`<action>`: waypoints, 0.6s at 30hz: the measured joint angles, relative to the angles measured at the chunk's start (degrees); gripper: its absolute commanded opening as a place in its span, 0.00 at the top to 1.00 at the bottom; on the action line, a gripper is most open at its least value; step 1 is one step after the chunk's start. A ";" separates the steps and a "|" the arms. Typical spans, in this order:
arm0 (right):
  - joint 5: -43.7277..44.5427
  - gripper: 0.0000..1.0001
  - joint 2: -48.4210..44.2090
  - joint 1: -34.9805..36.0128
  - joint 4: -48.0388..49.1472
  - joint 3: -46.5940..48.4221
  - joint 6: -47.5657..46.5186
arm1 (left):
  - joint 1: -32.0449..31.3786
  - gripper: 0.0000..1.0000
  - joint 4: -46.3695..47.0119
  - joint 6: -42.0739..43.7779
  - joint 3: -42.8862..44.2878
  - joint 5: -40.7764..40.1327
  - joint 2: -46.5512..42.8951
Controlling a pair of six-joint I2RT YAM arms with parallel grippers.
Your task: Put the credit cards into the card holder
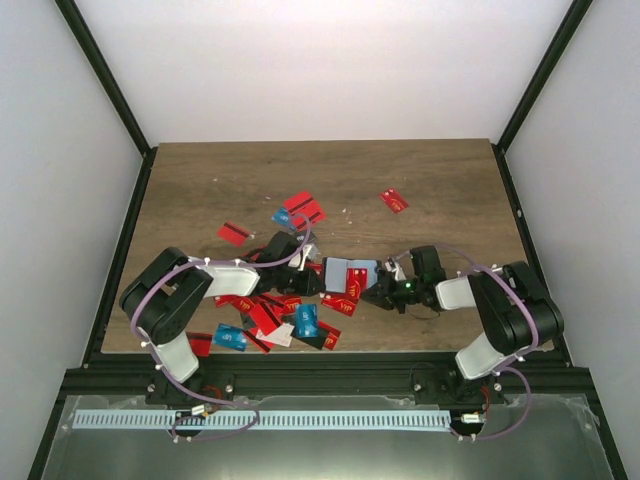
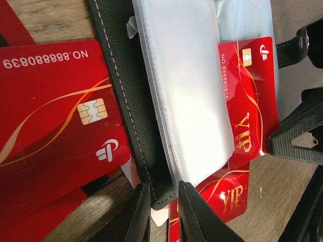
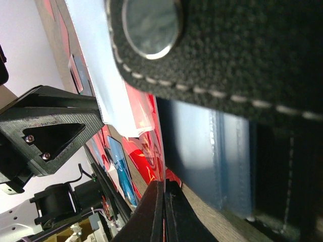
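Observation:
The black card holder [image 1: 338,270] lies open mid-table with its clear, greyish-blue pockets up. In the left wrist view my left gripper [image 2: 162,194] is partly open at the near corner of its black cover [image 2: 123,101], beside the clear sleeves [image 2: 186,85]. My right gripper [image 3: 164,187] is shut on the edge of a red credit card [image 2: 250,106]. This VIP card lies partly under a clear pocket of the holder [image 3: 227,50]. Several more red and blue credit cards [image 1: 285,315] lie heaped near my left arm. A large red one [image 2: 50,116] sits beside the holder.
Loose red cards [image 1: 394,200] [image 1: 234,233] [image 1: 303,208] lie farther back on the wooden table [image 1: 450,180]. A blue card [image 1: 229,337] rests near the front edge. Dark frame posts [image 1: 120,230] border the table's sides.

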 measured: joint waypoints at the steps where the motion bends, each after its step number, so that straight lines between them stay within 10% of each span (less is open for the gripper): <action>1: -0.33 0.99 0.46 0.00 0.26 0.11 -0.02 | 0.00 0.82 0.00 0.02 0.00 0.00 0.02; 18: -3.74 0.99 4.90 -0.20 -0.11 4.42 -0.92 | 0.22 0.82 0.52 0.24 0.22 0.90 0.66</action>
